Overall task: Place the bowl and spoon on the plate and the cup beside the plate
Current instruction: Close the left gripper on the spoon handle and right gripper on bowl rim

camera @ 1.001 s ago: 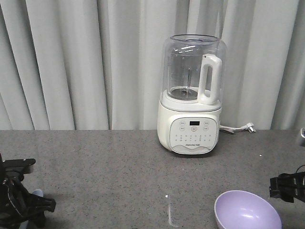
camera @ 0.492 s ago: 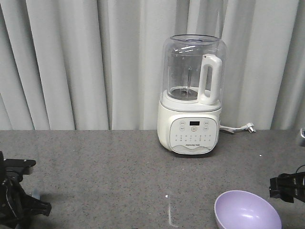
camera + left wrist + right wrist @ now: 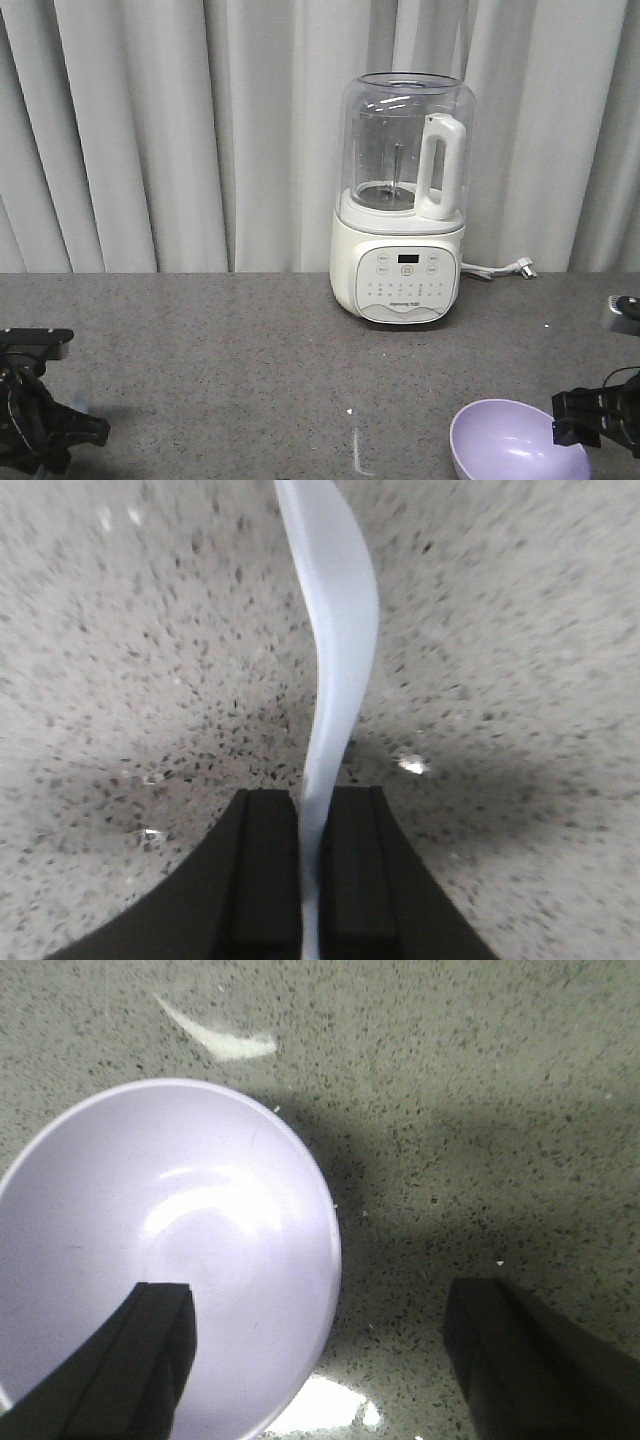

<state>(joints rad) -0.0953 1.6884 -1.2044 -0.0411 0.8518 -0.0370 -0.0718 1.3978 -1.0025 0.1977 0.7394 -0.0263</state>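
Black fingers of the left gripper (image 3: 310, 815) are clenching tight on the narrow end of the spoon (image 3: 335, 630). The pale blue-white strip is curving away from the jaws over the speckled grey table (image 3: 520, 680). Whether its far end is touching the table I cannot tell.

The right gripper (image 3: 330, 1305) is hanging spread wide and grasping nothing. One finger is hovering over the inside of the lavender bowl (image 3: 170, 1210) and the other outside it, so the bowl's rim is lying between them. The bowl is sitting upright and empty at the near right of the table, well apart from the left gripper at the near left.

Behind both, a white blender (image 3: 402, 200) is standing at the back of the table, in front of a grey curtain (image 3: 150, 130). Neither the plate nor the cup is showing in any view.

Judging from this, the task is looking early. The spoon is gripped but not placed, and the bowl is seemingly about to be taken by its rim. Nothing is resting on a plate yet, and the cup is waiting to be dealt with.
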